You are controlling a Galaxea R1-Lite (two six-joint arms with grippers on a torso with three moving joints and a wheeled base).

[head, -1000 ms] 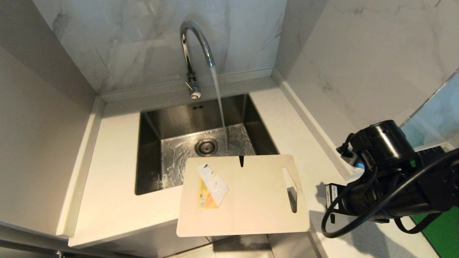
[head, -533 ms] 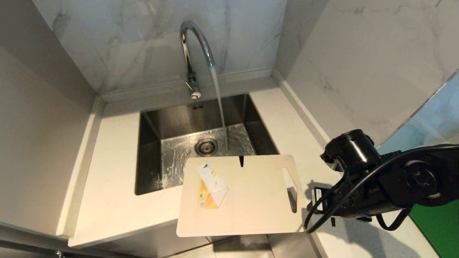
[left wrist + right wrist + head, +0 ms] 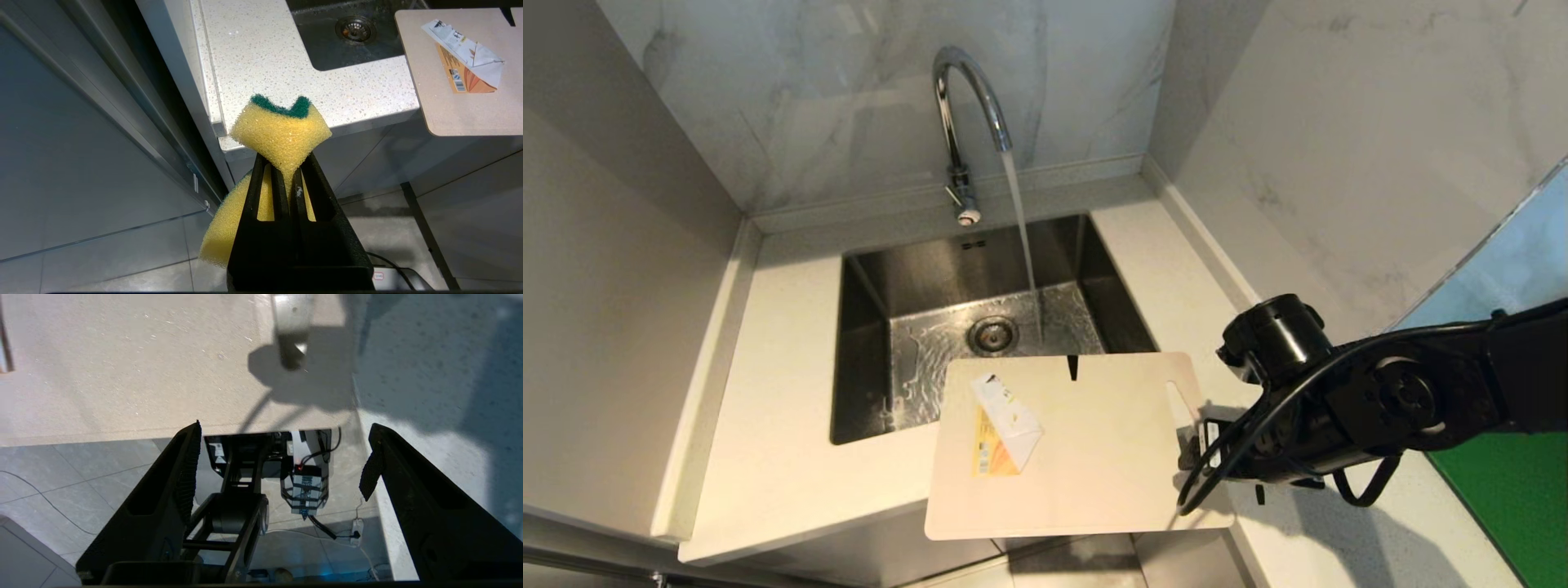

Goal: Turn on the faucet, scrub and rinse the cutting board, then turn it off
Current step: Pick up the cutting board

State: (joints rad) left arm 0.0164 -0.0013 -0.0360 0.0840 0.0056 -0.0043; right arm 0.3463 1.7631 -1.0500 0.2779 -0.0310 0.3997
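The right end effector (image 3: 282, 457) has swung in, fingers spread, hiding the cutting board's (image 3: 1094, 457) handle corner.

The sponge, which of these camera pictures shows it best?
The left wrist view: the yellow-and-green sponge fills the middle of the picture, pinched and folded in the shut left gripper. The head view does not show it at all, since the left arm is outside that picture. The right wrist view shows none of it either.

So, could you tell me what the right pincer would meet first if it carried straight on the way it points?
Probably the cutting board: the open right pincer faces its handle-slot end. Its height relative to the board is unclear.
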